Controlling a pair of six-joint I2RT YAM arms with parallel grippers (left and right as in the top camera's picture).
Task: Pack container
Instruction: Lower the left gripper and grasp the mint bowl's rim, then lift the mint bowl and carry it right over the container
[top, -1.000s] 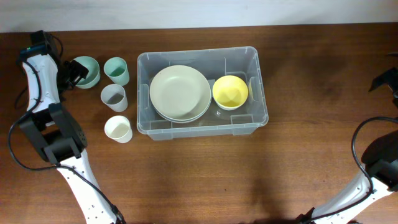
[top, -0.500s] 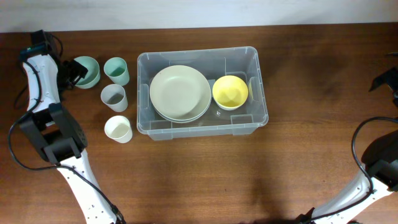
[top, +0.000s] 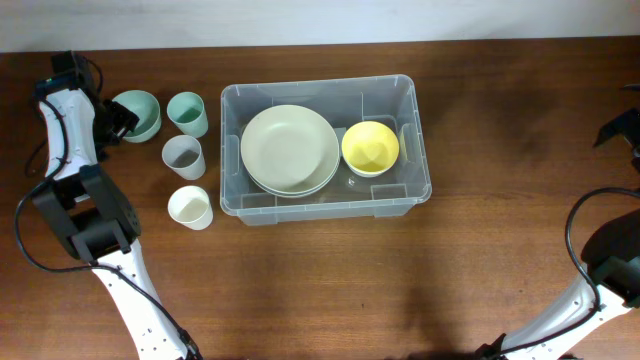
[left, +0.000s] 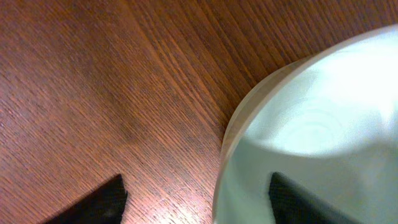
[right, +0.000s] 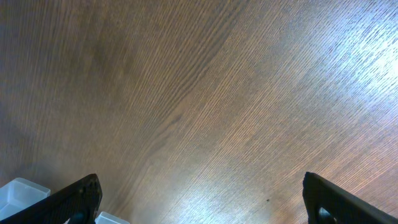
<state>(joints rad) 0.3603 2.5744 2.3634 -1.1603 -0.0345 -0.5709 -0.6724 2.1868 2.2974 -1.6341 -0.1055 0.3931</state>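
The clear plastic container (top: 325, 85) stands mid-table and holds stacked pale green plates (top: 289, 149) and a yellow bowl (top: 370, 147). A mint green bowl (top: 142, 112) sits at the far left. My left gripper (top: 118, 118) is open and straddles its rim. In the left wrist view one finger is over the table and the other is inside the bowl (left: 323, 124), with the left gripper's gap (left: 196, 186) at the rim. My right gripper (top: 614, 130) is open and empty at the far right edge, and in its wrist view (right: 199, 193) it is over bare wood.
Three cups stand left of the container: a mint one (top: 187, 112), a grey one (top: 183, 156) and a cream one (top: 190, 207). A corner of the container (right: 18, 190) shows at the lower left of the right wrist view.
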